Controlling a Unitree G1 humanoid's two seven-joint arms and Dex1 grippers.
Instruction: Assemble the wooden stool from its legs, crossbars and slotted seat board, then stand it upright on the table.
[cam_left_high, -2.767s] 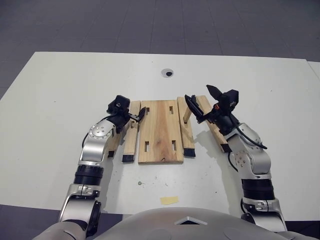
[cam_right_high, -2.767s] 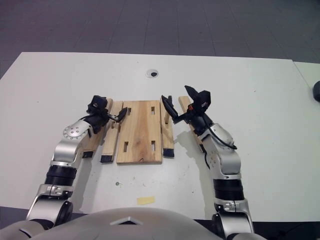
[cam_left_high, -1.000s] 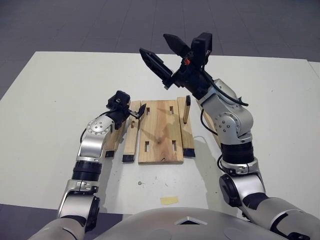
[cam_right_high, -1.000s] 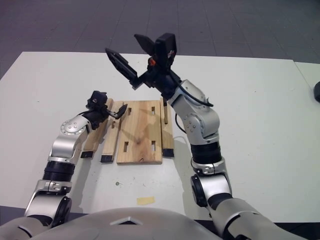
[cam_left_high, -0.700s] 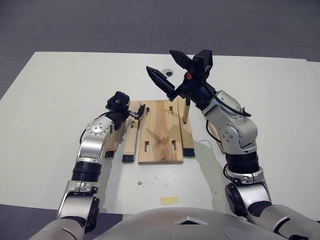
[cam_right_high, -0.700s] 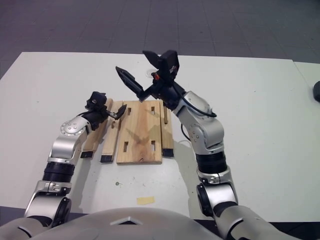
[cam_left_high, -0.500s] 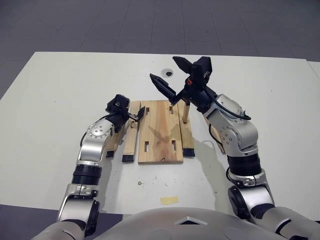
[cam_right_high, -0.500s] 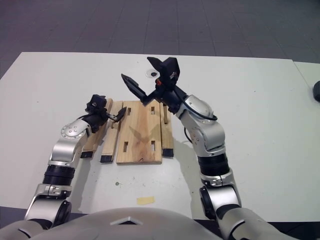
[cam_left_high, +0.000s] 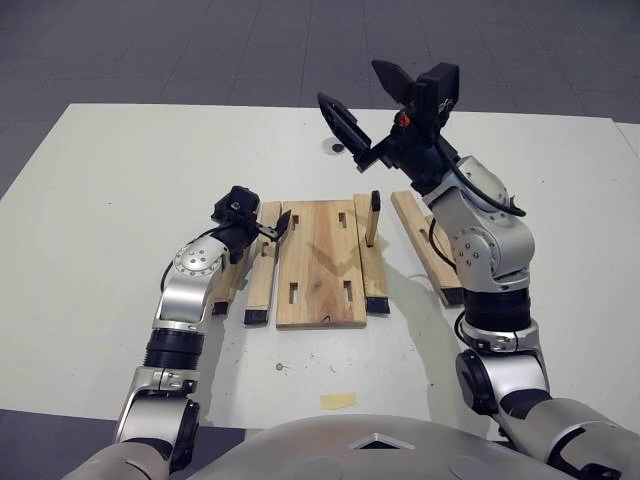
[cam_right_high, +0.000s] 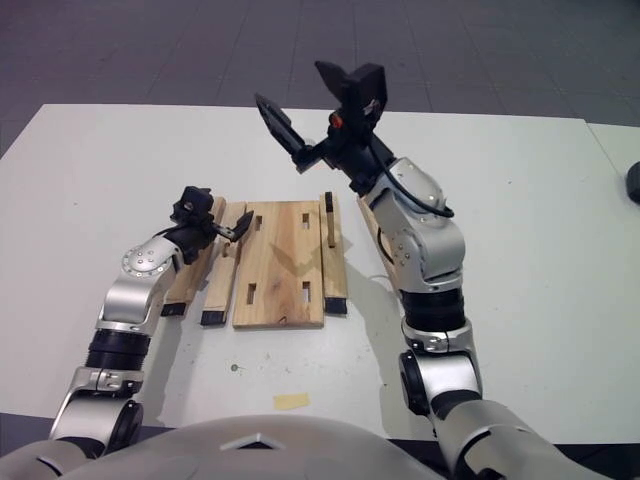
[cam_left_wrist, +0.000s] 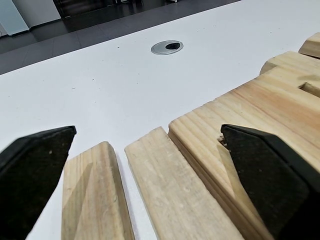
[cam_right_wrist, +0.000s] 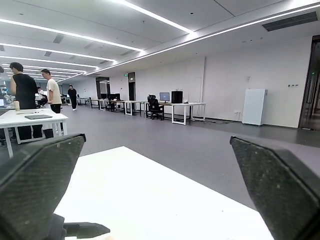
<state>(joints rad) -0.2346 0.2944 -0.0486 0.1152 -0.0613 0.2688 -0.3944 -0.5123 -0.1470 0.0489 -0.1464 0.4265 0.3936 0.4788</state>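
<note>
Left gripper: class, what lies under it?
Under the open left gripper lie an inner bar and an outer bar, side by side beside the seat board. The left arm hides much of the outer bar.

Pale matt wooden seat board (cam_left_high: 320, 262)

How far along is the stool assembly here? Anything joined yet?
Only one crossbar looks joined, upright in the right inner bar. The seat board lies flat on the table, visible slots empty, with the left bars and right bars loose beside it. Nothing is in hand: the left gripper sits open low over the left bars; the right gripper is open, empty, raised above the table. Left: fitting legs and crossbars, then standing the stool upright.
</note>
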